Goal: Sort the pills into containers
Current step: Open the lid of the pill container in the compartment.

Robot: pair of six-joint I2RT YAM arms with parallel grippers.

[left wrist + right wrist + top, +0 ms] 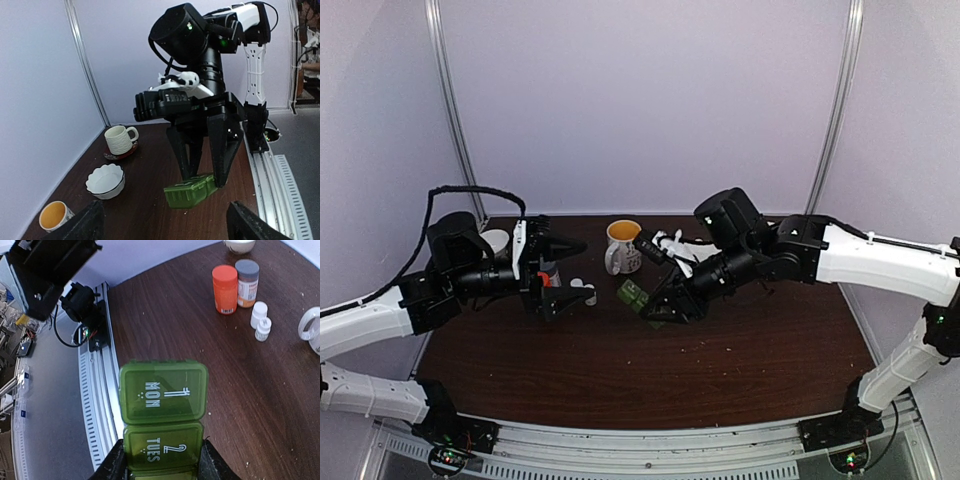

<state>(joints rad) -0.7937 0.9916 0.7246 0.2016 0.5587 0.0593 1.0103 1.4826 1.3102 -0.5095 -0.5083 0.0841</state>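
Observation:
The containers are one dark-green pill box (pixel 162 395) whose lids read MON and TUES. My right gripper (pixel 162 462) is shut on its TUES end, a finger on each side. In the left wrist view the box (pixel 192 190) hangs tilted, its lower end well above the brown table. From above, the box (pixel 634 294) sits mid-table at my right gripper (pixel 655 305). My left gripper (pixel 575 272) stands open to its left, with nothing between its fingers (pixel 90 220). No pills show in any view.
An orange bottle (pixel 224 289), a grey-capped bottle (pixel 247 282) and two small white bottles (pixel 260 321) stand near my left gripper. A mug (pixel 623 245) with a yellow inside, a white scalloped bowl (pixel 105 181) and a mug on a saucer (pixel 120 139) line the back.

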